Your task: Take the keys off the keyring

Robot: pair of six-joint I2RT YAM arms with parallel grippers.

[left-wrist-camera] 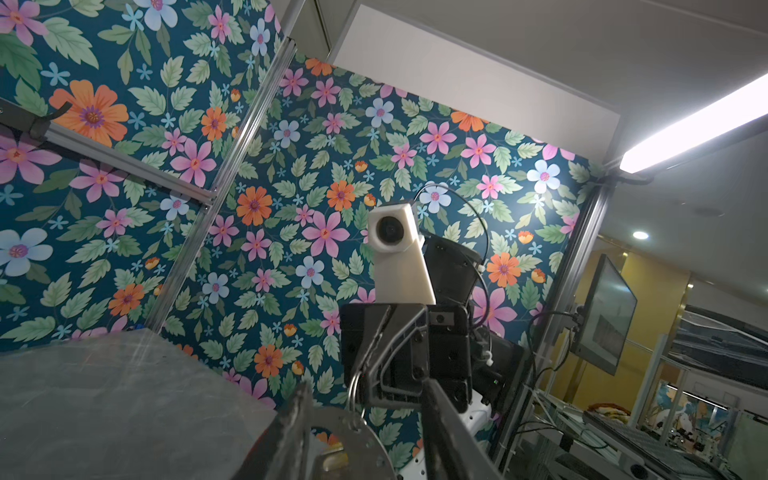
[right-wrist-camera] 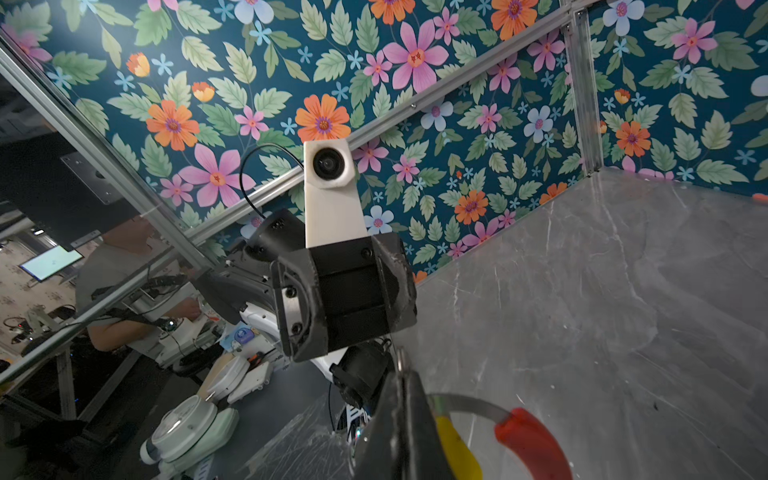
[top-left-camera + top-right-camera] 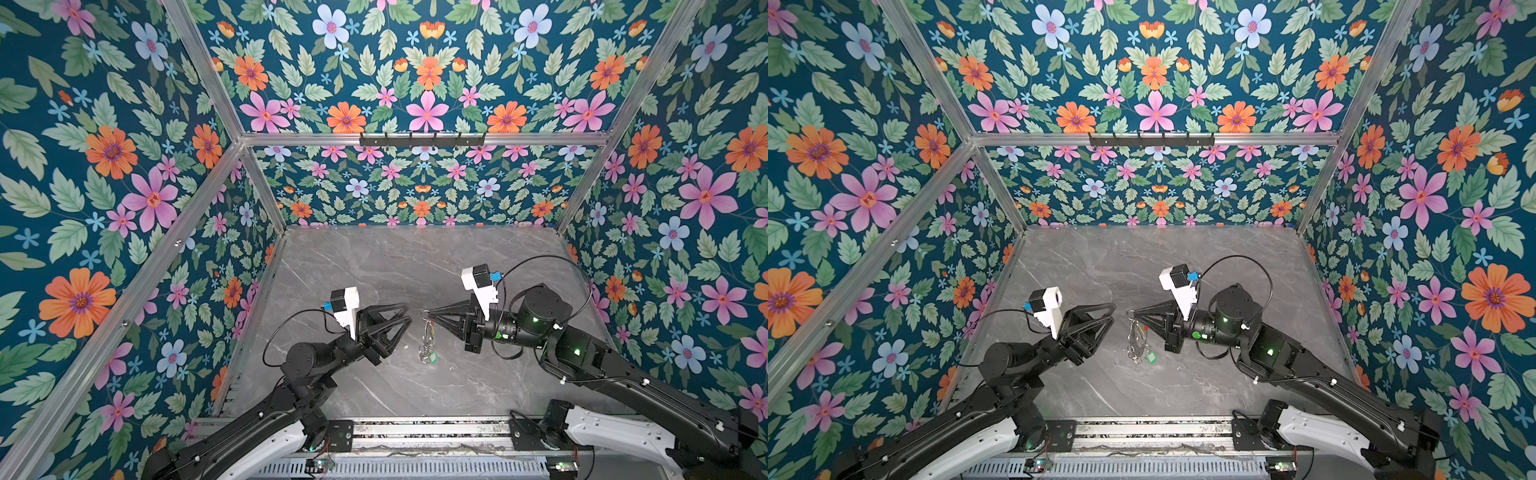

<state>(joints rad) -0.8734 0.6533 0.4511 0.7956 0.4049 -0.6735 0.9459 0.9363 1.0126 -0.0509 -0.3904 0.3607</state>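
Keyring (image 3: 427, 332) hangs edge-on from the right end effector (image 3: 429, 314), whose jaws are closed on its upper rim. The right wrist view shows the grey band curving away from the pinch, with the red sleeve (image 2: 532, 440) and yellow tag (image 2: 455, 451) just beside it. Keys (image 3: 424, 353) and the green tag (image 3: 433, 358) dangle at the low end, over the desk (image 3: 374, 270); whether they touch it I cannot tell. Left end effector (image 3: 408, 313) sits just beside the keyring's top, jaws apart and empty.

Likely step: take one key with the left. Best to come in lower and pinch a key or tag flat, not the keyring itself, while the right grips firmly so nothing swings. Then draw the key gently along the rim, since it may snag on the sleeve.
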